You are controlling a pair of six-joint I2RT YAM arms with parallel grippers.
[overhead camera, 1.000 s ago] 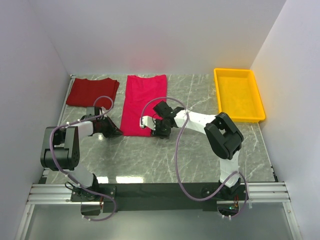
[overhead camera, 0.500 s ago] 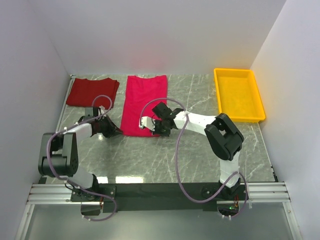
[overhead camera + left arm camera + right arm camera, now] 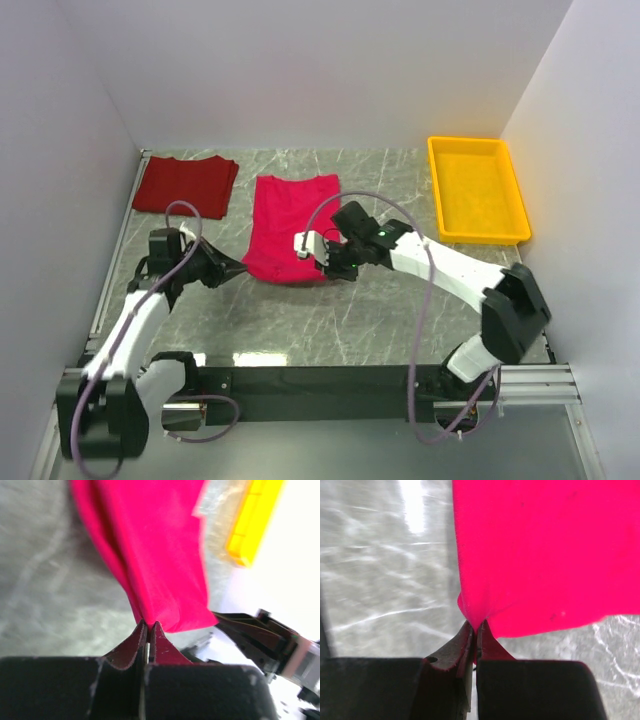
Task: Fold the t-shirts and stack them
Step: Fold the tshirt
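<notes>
Both hands pinch cloth: left hand [image 3: 148, 628] is pressed together on the near left corner of the crimson-pink t-shirt [image 3: 292, 215], right hand [image 3: 476, 630] is pressed together on its near right corner. Near hem looks lifted off the surface [image 3: 380, 320]; the far part lies flat, roughly mid-surface. Step looks like a later fold, hem toward collar. Next move likely calls for carrying both corners away from the bases at matched height and pace so the edge lands square. Brick-red t-shirt [image 3: 186, 184] lies at far left, looks folded, apart from the pink one. Grey marbled surface, white walls on three sides, yellow tray [image 3: 480, 195] at far right.
</notes>
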